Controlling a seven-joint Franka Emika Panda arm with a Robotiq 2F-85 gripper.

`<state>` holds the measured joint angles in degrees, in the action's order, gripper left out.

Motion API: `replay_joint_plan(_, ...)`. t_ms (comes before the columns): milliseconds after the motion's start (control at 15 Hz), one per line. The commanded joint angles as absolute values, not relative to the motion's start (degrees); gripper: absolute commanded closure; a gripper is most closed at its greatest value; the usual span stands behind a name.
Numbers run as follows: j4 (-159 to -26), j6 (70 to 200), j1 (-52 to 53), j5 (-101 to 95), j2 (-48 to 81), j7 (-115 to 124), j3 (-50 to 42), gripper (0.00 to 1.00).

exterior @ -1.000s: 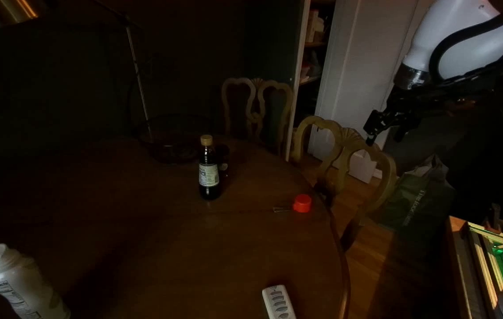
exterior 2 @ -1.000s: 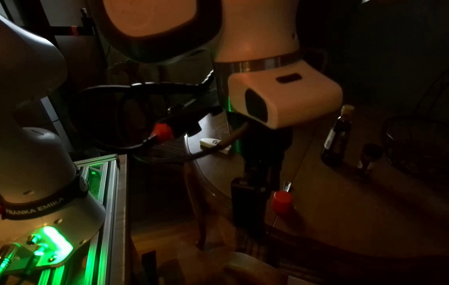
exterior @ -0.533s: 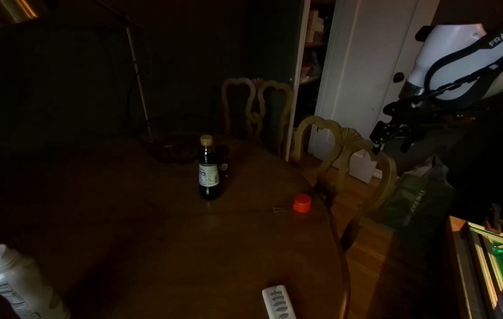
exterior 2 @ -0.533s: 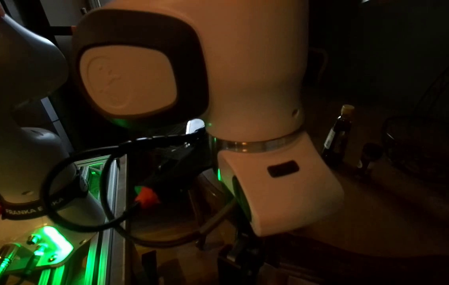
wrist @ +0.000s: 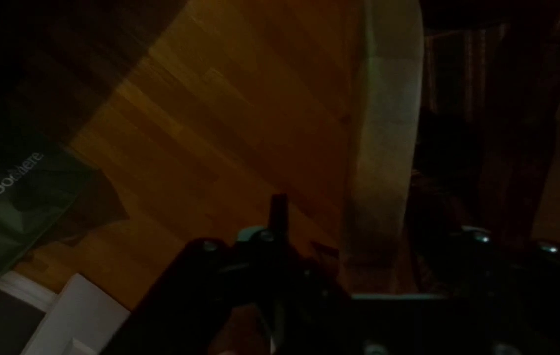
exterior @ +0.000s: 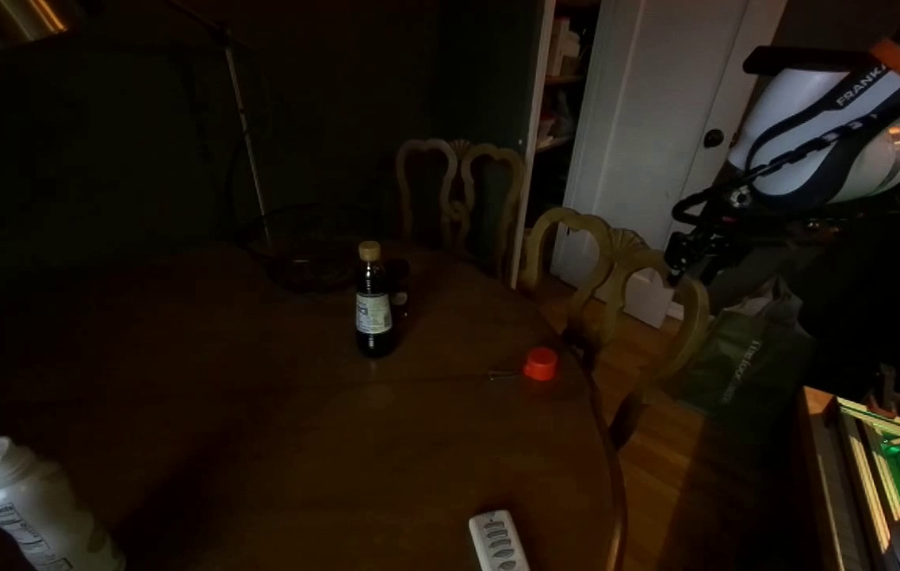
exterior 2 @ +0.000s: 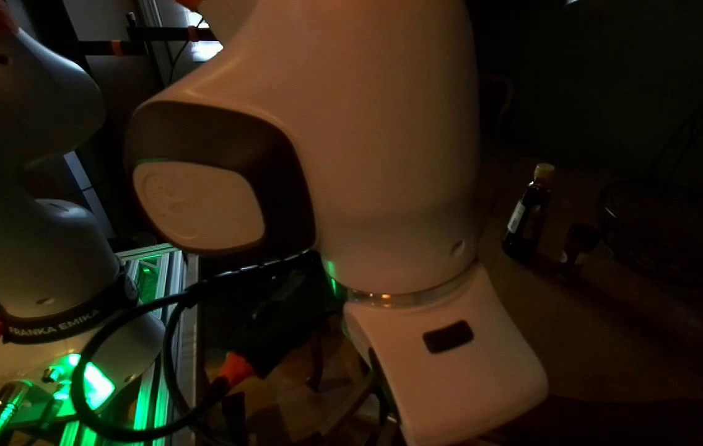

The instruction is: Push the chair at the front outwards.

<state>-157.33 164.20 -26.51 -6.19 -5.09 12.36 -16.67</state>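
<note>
The chair (exterior: 624, 246), light tan wood with an arched, slatted back, stands at the near rounded edge of the table in an exterior view. My gripper (exterior: 691, 277) is low at the right end of its top rail. In the wrist view the chair's rail (wrist: 391, 123) runs up the picture between the spread jaws of my gripper (wrist: 366, 214). The left finger (wrist: 279, 217) stands apart from the rail over the floor; the right one is very dark. I cannot tell whether either touches the wood. In the remaining exterior view the arm hides gripper and chair.
A second carved-back chair (exterior: 457, 210) stands farther back. The table (exterior: 386, 460) carries a dark bottle (exterior: 373, 313), a red cap (exterior: 541, 364), a white remote (exterior: 499, 543) and a white can (exterior: 45, 507). A green bag (exterior: 751, 357) lies on the floor beyond the chair.
The arm has come down, and my gripper has dropped from above the chair's top rail to its right end. The chair has not visibly moved.
</note>
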Motion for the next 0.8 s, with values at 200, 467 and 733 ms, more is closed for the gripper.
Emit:
replay_joint_plan(200,-156.49,163.85,-22.44,9.1,-3.71,-1.37,-18.49,0.88)
replay_joint_plan(467,-156.55,166.35,-26.9,-3.28,-0.7,1.62,-18.61,0.92)
replay_joint_plan(733,-153.82,170.09,-38.63,-18.11,3.99,10.71,-12.63,0.92)
